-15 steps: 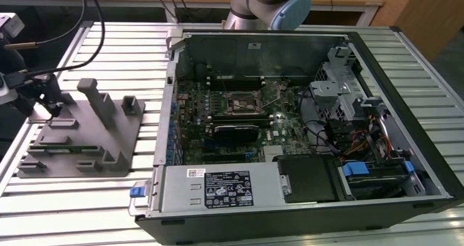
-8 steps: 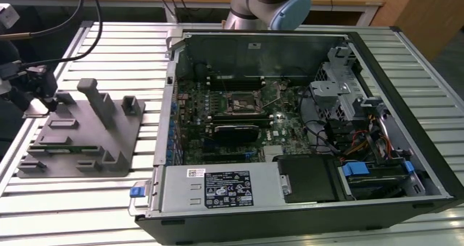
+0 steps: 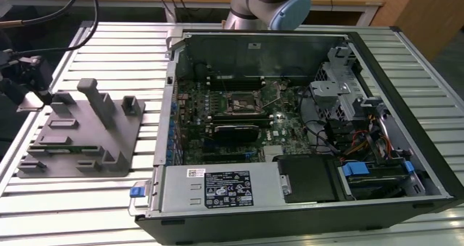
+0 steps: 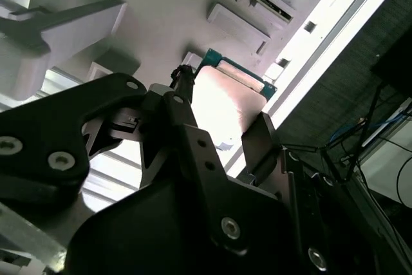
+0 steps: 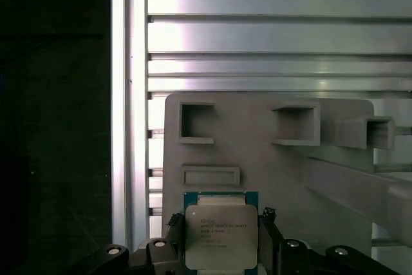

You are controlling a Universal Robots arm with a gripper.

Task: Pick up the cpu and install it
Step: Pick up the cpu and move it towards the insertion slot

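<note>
The cpu (image 5: 221,236), a small square chip with a shiny silver top and teal rim, sits between my gripper's (image 5: 221,218) two black fingers, which press on its opposite sides. In the second wrist view the cpu (image 4: 225,107) glows bright between the fingers (image 4: 182,104), above the grey holder. In the exterior view my gripper (image 3: 32,94) hangs at the far left with the cpu (image 3: 32,101) by the grey holder's (image 3: 80,143) far-left corner. The black socket (image 3: 242,103) on the motherboard (image 3: 217,96) lies inside the open computer case, well to the exterior view's right.
The grey holder (image 5: 257,152) has several slots and upright posts (image 3: 94,102). The open computer case (image 3: 290,39) has tall walls, a power supply (image 3: 217,189) at the front and drive bays with cables (image 3: 355,121). All rest on a ribbed metal table (image 3: 73,208).
</note>
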